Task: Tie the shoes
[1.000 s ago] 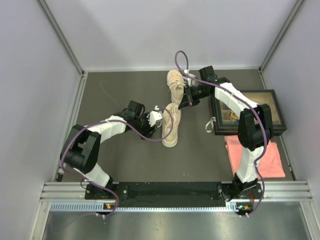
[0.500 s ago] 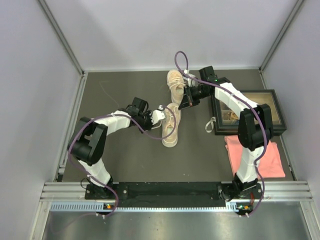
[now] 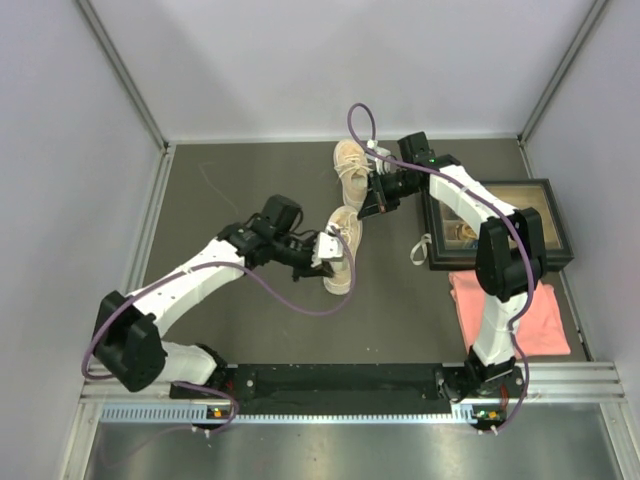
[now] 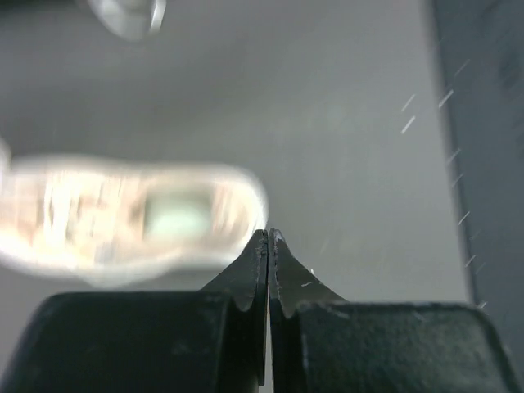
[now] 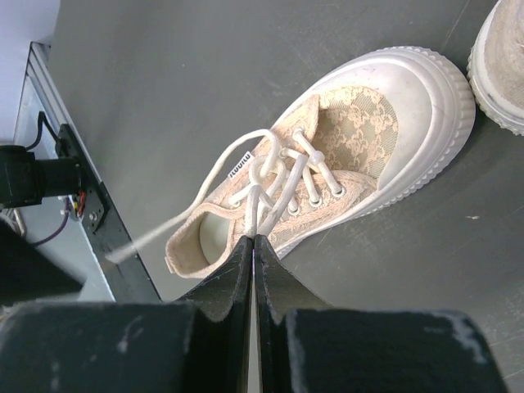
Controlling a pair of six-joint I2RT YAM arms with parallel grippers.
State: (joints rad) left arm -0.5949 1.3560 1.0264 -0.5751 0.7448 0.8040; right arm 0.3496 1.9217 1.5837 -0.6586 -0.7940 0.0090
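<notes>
Two beige shoes lie mid-table, the far shoe [image 3: 350,162] and the near shoe [image 3: 342,262]. In the right wrist view the near shoe [image 5: 360,139] shows its white laces [image 5: 274,176] crossed over the tongue. My right gripper [image 5: 255,237] is shut on two lace strands just above the shoe's opening. Another strand runs taut and blurred off to the lower left. The second shoe [image 5: 501,65] peeks in at the top right. My left gripper [image 3: 328,252] is shut beside the near shoe, which is blurred in its view [image 4: 123,217]. Nothing shows between the tips of my left gripper [image 4: 268,232].
A dark framed box [image 3: 500,225] lies at the right, with a pink cloth [image 3: 510,310] in front of it. A white loop [image 3: 420,248] lies by the frame's left edge. Grey walls enclose the dark table on three sides.
My left gripper has shut and risen beside the near shoe, and its arm has swung its elbow out to the left. The right arm has not moved.
</notes>
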